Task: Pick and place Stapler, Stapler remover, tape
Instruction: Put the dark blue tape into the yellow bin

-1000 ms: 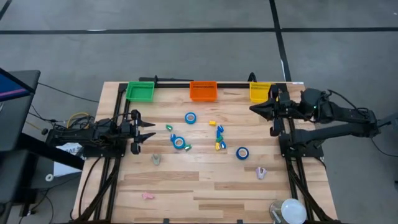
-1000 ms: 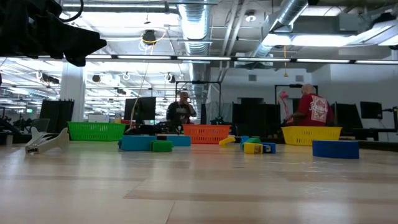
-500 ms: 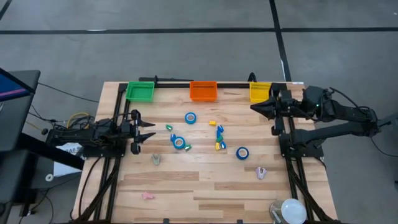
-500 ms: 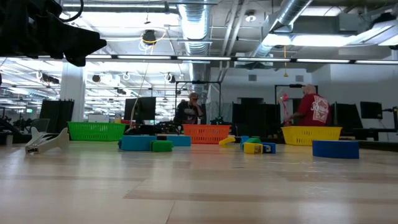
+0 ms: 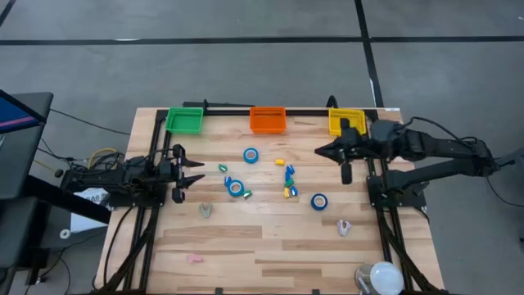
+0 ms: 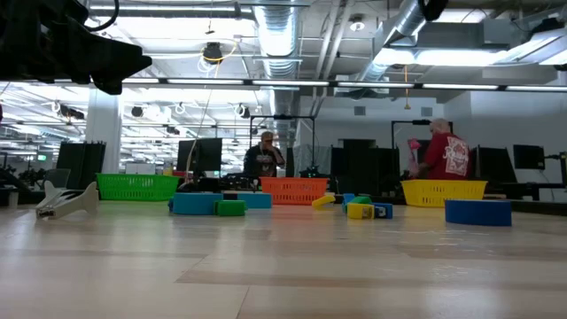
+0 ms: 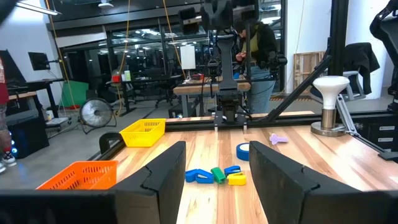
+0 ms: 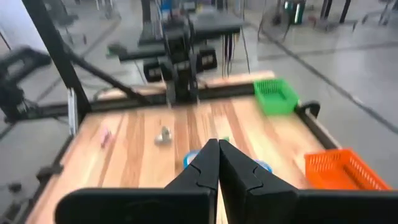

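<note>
Right gripper [image 5: 322, 152] fully closed, empty, above the worktop [image 5: 270, 246] near the yellow bin [image 5: 342, 121]; left gripper [image 5: 199, 172] partly open, empty, at the left edge. Three blue tape rolls [image 5: 250, 155] [image 5: 235, 188] [image 5: 318, 201] lie flat mid-worktop among small staplers [image 5: 289, 176]. Green bin [image 5: 184, 120] and orange bin [image 5: 268, 120] show no contents.

Three blue tape rolls [image 5: 250, 155], three bins [image 5: 268, 120], several small staplers [image 5: 289, 181] and three staple removers [image 5: 205, 210] lie on the table [image 5: 270, 246].
</note>
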You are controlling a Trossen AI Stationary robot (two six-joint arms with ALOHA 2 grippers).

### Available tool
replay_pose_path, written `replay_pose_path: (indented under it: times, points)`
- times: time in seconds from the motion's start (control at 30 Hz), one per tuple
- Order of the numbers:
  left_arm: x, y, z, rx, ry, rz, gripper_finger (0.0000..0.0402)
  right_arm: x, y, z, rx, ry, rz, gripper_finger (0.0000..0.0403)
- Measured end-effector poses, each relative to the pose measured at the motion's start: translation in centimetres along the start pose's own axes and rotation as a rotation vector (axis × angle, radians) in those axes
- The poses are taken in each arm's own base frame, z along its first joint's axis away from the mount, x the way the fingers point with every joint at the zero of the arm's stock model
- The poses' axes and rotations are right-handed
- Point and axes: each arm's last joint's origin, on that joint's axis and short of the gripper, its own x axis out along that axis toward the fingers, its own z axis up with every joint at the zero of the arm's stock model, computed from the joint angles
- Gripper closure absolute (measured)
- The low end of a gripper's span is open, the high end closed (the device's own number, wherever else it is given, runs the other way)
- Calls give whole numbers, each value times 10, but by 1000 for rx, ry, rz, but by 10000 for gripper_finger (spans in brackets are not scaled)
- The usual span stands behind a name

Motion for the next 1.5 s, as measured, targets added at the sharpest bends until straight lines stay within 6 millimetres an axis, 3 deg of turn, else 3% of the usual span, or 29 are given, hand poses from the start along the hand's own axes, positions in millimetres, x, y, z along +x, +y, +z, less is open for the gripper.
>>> replay_pose_path:
  times: [0.5,0.73,1.0,1.23,1.5]
  points:
    - [0,0,0,0,1,0,234,73,2,-46,-27,428,-23,403]
    - [0,0,0,0,1,0,234,94,5,-66,-22,577,33,403]
    - [0,0,0,0,0,0,234,100,8,-84,-27,741,52,403]
    - [0,0,0,0,-1,1,234,93,7,-90,-14,837,34,402]
    - [0,0,1,-1,-8,1,234,87,5,-94,24,903,-7,339]
